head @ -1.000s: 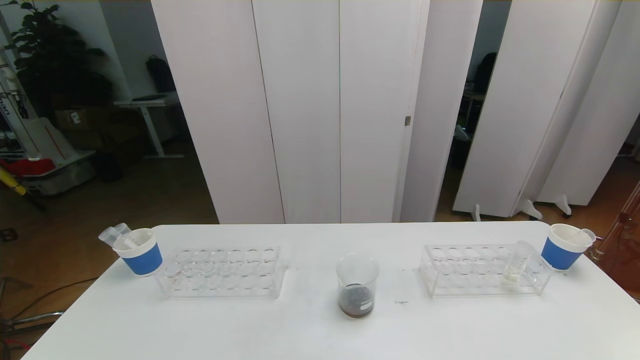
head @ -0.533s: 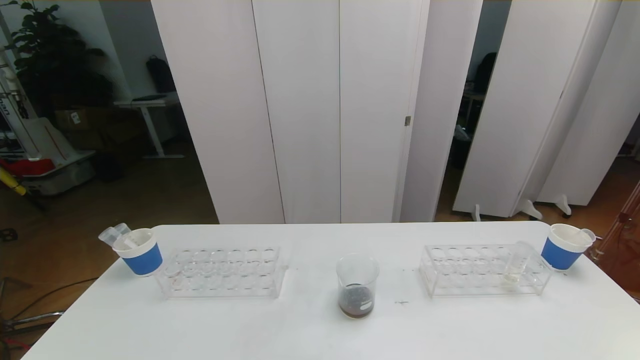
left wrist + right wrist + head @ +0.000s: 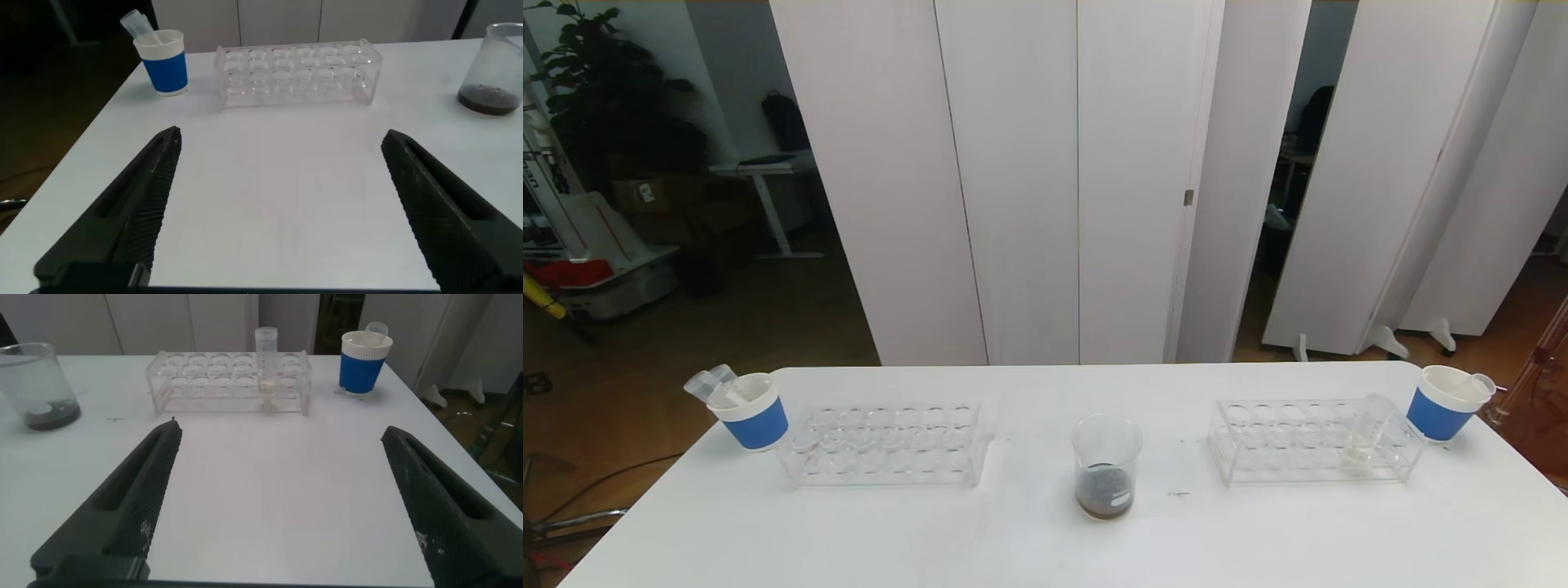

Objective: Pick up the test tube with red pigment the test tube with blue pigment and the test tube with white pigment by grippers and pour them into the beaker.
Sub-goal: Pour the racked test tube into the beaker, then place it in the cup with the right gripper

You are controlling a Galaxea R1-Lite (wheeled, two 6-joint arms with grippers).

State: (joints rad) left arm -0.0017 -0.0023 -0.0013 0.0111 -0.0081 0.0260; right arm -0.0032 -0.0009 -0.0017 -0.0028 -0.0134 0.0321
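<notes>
The beaker (image 3: 1106, 467) stands mid-table with dark brown liquid in its bottom; it also shows in both wrist views (image 3: 494, 69) (image 3: 37, 384). The test tube with white pigment (image 3: 1364, 433) leans in the right clear rack (image 3: 1298, 445), pale liquid in its tip (image 3: 266, 359). No test tube with red pigment or with blue pigment is in view. My left gripper (image 3: 281, 135) hovers open over bare table, short of the empty left rack (image 3: 298, 69). My right gripper (image 3: 280, 429) hovers open short of the right rack (image 3: 229, 380). Neither arm shows in the head view.
A blue-and-white paper cup (image 3: 752, 412) holding empty clear tubes (image 3: 712, 381) stands at the table's far left corner. Another cup (image 3: 1445, 404) with one tube stands at the far right corner. White partition panels rise behind the table.
</notes>
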